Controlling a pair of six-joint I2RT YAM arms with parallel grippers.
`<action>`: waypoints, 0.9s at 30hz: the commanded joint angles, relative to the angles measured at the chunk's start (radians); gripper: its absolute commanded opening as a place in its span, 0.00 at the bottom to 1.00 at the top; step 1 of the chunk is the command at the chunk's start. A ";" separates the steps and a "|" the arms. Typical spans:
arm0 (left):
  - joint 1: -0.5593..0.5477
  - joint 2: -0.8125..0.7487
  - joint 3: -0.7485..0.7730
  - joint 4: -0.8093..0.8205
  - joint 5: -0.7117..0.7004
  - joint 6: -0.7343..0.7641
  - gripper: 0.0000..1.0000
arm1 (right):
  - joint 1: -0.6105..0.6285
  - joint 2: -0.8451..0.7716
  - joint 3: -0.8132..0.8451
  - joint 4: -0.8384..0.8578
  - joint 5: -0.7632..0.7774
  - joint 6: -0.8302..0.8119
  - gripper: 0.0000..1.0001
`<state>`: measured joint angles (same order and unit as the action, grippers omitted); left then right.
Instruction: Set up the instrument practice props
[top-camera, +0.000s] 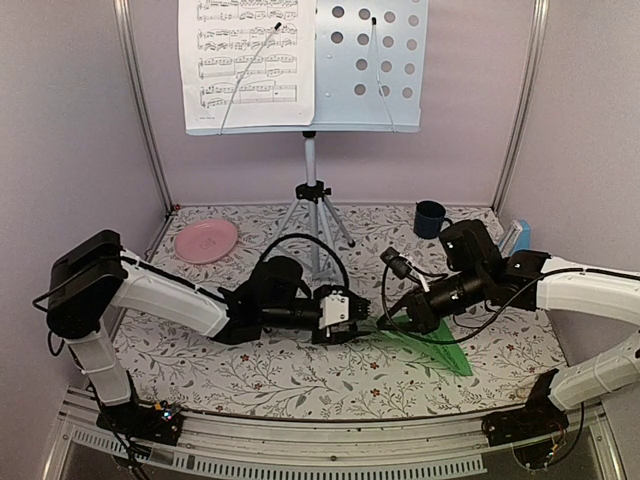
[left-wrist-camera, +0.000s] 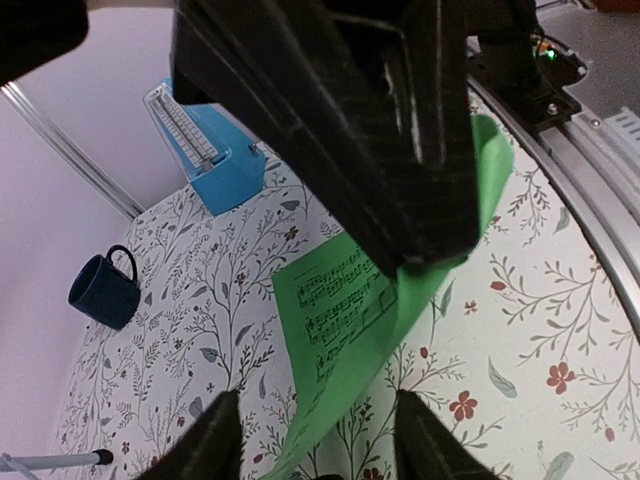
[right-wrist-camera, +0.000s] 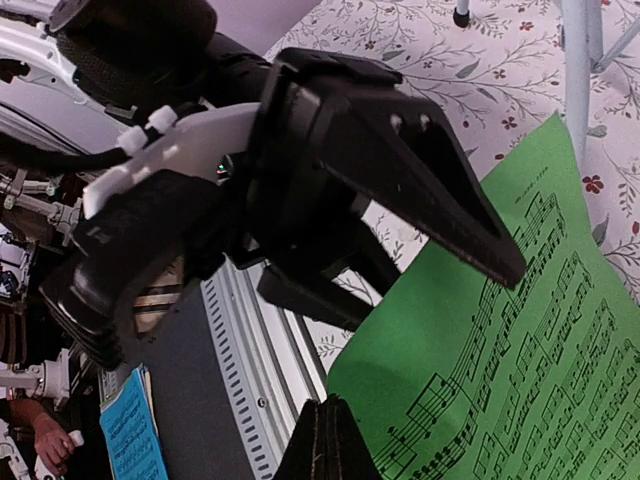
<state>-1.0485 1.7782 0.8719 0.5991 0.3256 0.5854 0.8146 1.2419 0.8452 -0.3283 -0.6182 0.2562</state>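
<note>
While the right end effector (right-wrist-camera: 325, 440) is clamped on the green sheet-music page (left-wrist-camera: 340, 300), raising one end off the floral bench (top-camera: 250, 370), the left end effector (left-wrist-camera: 318, 440) stands wide, jaws either side of that page. Behind, a white page (top-camera: 245, 60) rests on the music stand (top-camera: 370, 60).

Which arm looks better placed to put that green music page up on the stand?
Right, probably. The right claw is shut on the green page, and the stand has its bare half on that side. The left claw is open, holding nothing.
</note>
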 joint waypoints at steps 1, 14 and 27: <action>-0.041 0.014 0.042 -0.078 -0.034 0.088 0.18 | 0.009 -0.047 -0.033 0.051 -0.050 -0.035 0.11; -0.178 -0.068 -0.253 -0.117 -0.320 0.190 0.00 | -0.321 -0.035 -0.128 0.106 0.022 0.158 0.86; -0.194 -0.024 -0.326 -0.056 -0.411 0.209 0.00 | -0.402 0.124 -0.114 0.092 0.087 0.141 0.84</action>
<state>-1.2304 1.7416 0.5694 0.4885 -0.0372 0.7708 0.4282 1.3479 0.7189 -0.2432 -0.5507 0.4072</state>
